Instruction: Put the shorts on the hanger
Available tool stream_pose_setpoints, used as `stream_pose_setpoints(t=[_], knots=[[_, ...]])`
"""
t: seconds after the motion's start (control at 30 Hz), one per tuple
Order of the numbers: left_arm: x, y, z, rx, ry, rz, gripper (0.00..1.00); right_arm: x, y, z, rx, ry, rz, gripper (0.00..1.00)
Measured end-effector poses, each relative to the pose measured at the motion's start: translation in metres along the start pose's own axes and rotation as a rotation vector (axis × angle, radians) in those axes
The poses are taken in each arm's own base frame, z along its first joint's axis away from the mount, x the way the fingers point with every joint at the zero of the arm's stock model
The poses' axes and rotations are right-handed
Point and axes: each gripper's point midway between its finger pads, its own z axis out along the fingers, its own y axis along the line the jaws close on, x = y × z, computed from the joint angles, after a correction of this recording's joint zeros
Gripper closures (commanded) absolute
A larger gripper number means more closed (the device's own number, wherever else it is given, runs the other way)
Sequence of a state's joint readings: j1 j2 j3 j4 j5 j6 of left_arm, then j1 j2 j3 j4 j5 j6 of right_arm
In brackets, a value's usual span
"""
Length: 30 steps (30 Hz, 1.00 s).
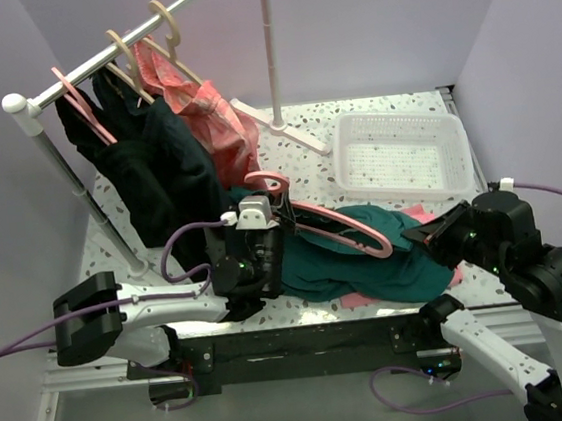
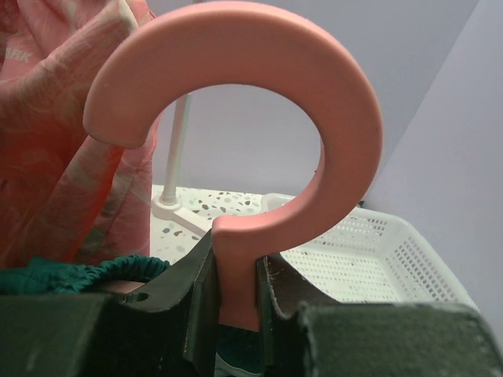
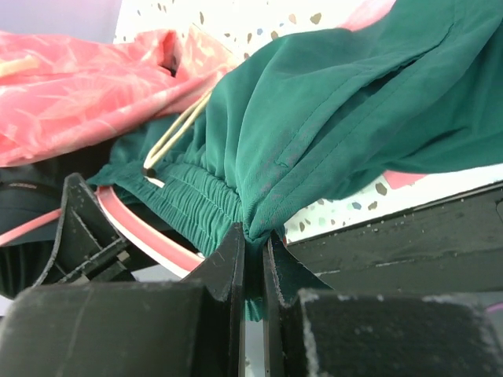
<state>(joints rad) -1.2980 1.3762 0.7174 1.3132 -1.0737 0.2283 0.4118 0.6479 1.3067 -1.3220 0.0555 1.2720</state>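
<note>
From above, the floppy teal-green shorts [image 1: 387,265] lie heaped at the near edge of the speckled desk [image 1: 306,158], and the thin salmon-pink plastic hanger [image 1: 348,226] slants across them, so the job looks begun but far from done (the shorts don't hang from the frame yet). The left wrist view shows the left hand [image 2: 236,290] narrowly closed on the hanger's smooth neck, just below its rounded hook. In the right wrist view the right hand [image 3: 253,251] is pinched almost shut on a fold of thin, matte fabric beside the gathered elastic waistband [image 3: 196,196] and its cream drawstring [image 3: 177,133], with a pink hanger bar running under that band.
</note>
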Motion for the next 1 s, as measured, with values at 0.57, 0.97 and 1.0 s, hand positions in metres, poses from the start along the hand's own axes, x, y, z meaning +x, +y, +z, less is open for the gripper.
stream_pose_setpoints(t=[0.57,0.97,1.0], knots=[[0.035,0.003,0.001,-0.056,0.052,0.244,1.0,0.038,-0.05,0.034,0.132,0.144,0.093,0.75],[0.041,0.01,0.002,-0.068,0.082,0.224,1.0,0.031,-0.065,0.038,0.025,0.089,-0.251,0.37],[0.039,0.008,0.002,-0.053,0.084,0.204,1.0,0.029,-0.063,0.041,0.0,0.077,-0.295,0.37]])
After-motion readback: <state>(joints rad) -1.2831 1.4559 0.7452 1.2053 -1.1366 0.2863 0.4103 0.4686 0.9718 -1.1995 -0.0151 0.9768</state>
